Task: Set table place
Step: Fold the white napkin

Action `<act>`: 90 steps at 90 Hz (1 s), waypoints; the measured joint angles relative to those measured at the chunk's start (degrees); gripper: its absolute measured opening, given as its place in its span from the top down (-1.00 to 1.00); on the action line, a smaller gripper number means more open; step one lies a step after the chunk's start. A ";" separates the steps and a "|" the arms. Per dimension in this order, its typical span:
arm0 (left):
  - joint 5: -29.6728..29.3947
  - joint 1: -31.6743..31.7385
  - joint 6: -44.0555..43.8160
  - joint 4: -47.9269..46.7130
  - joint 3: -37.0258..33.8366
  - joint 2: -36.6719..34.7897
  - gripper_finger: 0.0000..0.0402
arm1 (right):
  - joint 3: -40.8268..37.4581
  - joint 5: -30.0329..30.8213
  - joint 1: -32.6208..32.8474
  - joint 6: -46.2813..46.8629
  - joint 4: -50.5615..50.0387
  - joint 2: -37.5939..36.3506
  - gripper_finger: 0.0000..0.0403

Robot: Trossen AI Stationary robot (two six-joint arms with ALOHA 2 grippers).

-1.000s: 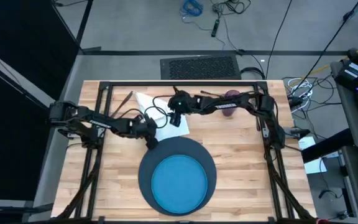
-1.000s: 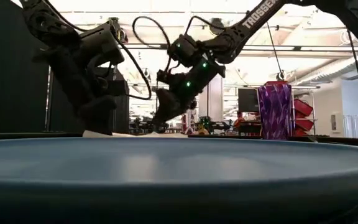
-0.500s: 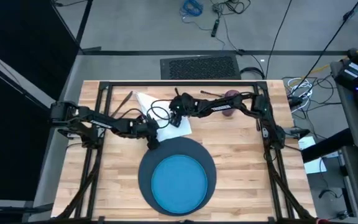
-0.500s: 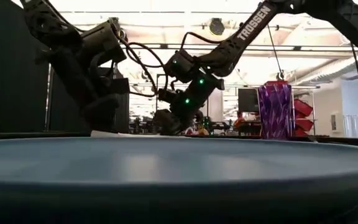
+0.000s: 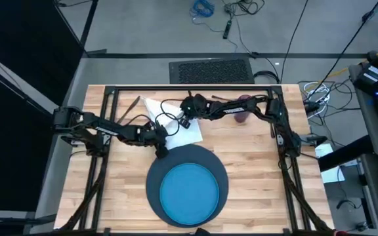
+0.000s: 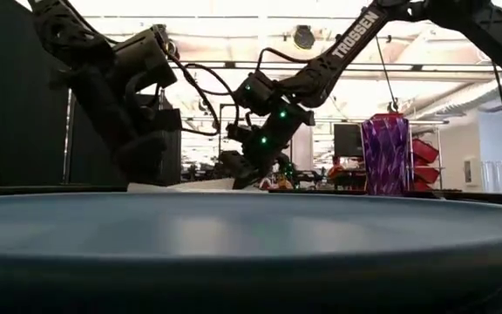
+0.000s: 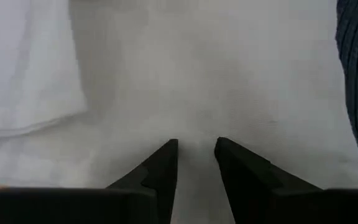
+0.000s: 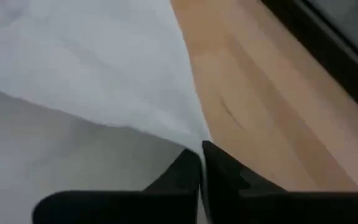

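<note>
The white napkin (image 5: 176,128) lies on the table (image 5: 261,164) just beyond the navy mat (image 5: 153,172), which carries the blue plate (image 5: 189,190). My left gripper (image 5: 161,136) stands on the napkin's near part beside the mat's rim (image 7: 356,74), its fingers a narrow gap apart. My right gripper (image 5: 183,122) comes from the far right and is shut on the napkin's edge. The purple cup (image 5: 242,109) stands upright on the table at the far right, behind that arm. My left gripper (image 7: 196,144) rests both fingertips (image 7: 169,149) on the flat napkin (image 7: 197,74) from above, slanting. Whether any cloth is caught between them I cannot tell. My right gripper (image 8: 201,150) pinches the napkin's right-hand edge (image 8: 190,129) between its two fingertips, slanting down. The layer there rises slightly off the wood; the rest lies on the table.
A thin dark utensil (image 5: 131,107) lies at the far left beside the napkin. A black frame (image 5: 110,98) runs round the table's edge. Bare wood shows to the right of the mat and in front of the cup (image 6: 384,155).
My right gripper has come down toward the napkin, moved a little toward the table's right, and shut on its edge. The left gripper and the napkin's near part have stayed where they were.
</note>
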 joint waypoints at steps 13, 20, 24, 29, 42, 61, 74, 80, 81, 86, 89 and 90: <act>0.01 0.00 -0.04 -0.05 0.01 -0.04 0.49 | 3.73 0.06 -0.99 -0.37 -3.22 -2.34 1.00; 0.32 -0.04 -0.06 -0.19 0.04 -0.04 0.49 | 4.91 0.04 -2.40 -0.31 -5.00 -3.19 1.00; 0.49 -0.17 -0.07 -0.17 0.04 -0.04 0.49 | 5.43 -0.02 -3.38 0.07 -5.68 -3.75 1.00; 0.54 -0.47 -0.14 -0.17 0.04 -0.04 0.49 | 6.16 -0.39 -4.83 1.14 -6.51 -4.25 1.00; 0.58 -1.27 -1.48 -0.17 0.07 -0.04 0.49 | 6.85 -0.48 -9.35 5.54 -12.44 -4.35 1.00; 0.93 -2.26 -1.49 -0.26 0.09 -0.04 0.49 | 6.84 0.17 -13.54 8.63 -19.42 -4.33 0.99; 0.93 -2.22 -1.53 -0.26 0.09 -0.07 0.49 | 6.84 -0.03 -14.37 6.19 -19.21 -4.33 0.88; 0.93 -2.22 -1.51 -0.24 0.09 -0.07 0.49 | 6.84 -1.87 -14.21 5.07 -17.92 -4.33 0.77; 0.93 -2.22 -1.51 -0.26 0.09 -0.07 0.49 | 6.84 -2.06 -14.21 4.91 -17.70 -4.33 0.75; 0.93 -2.22 -1.53 -0.24 0.09 -0.07 0.49 | 6.84 -3.52 -14.07 4.39 -16.42 -4.33 0.64; 0.93 -2.22 -1.53 -0.24 0.09 -0.07 0.49 | 6.84 -4.66 -14.03 4.35 -15.94 -4.33 0.57; 0.93 -2.22 -1.53 -0.24 0.09 -0.07 0.49 | 6.84 -5.20 -13.98 4.38 -15.87 -4.33 0.54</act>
